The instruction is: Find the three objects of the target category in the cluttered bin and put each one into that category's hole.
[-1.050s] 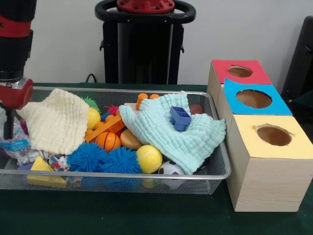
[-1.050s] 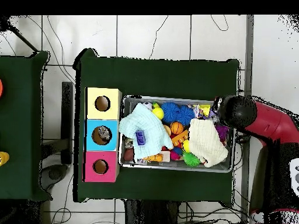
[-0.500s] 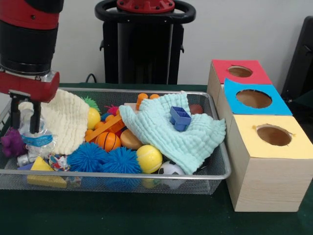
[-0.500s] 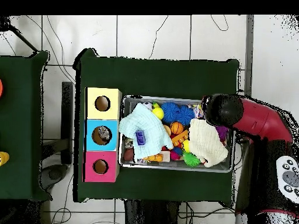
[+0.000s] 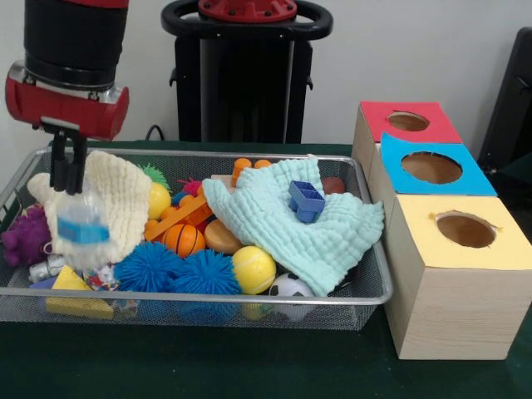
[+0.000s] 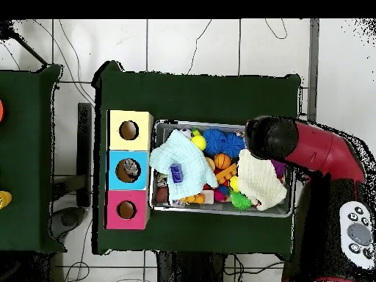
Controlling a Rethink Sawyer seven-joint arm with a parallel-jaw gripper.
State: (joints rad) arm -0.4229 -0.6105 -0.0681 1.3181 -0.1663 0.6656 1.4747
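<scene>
arm: the red and black arm (image 5: 75, 50) is hanging over the left end of the bin in the front view. If it swings toward the boxes this low, whatever it's carrying is going to drag across the clutter.
bin: the wire bin (image 5: 249, 297) is sitting packed with balls, toys and 2 cloths, so a dropped thing is likely burying itself again.
boxes: 3 of them are lining up just beside the bin, yellow box (image 5: 461, 274) nearest the camera, then blue box (image 5: 432, 166), then red box (image 5: 407, 122). Can't tell which hole the load belongs to, so a wrong drop is a real risk.
cream cloth: the cream cloth (image 5: 116, 199) is lying right behind the load and touching it. A snagged fold could be riding up with it.
bottle: the crumpled clear bottle (image 5: 81, 233) with a blue label is dangling in front of the cream cloth, over the bin's left end.
gripper: the gripper (image 5: 66, 179) is pinching the bottle's top with the jaws nearly together. Thin squashy plastic held at 1 end is looking like a swing-and-slip waiting to happen, especially on a fast sideways move.
</scene>
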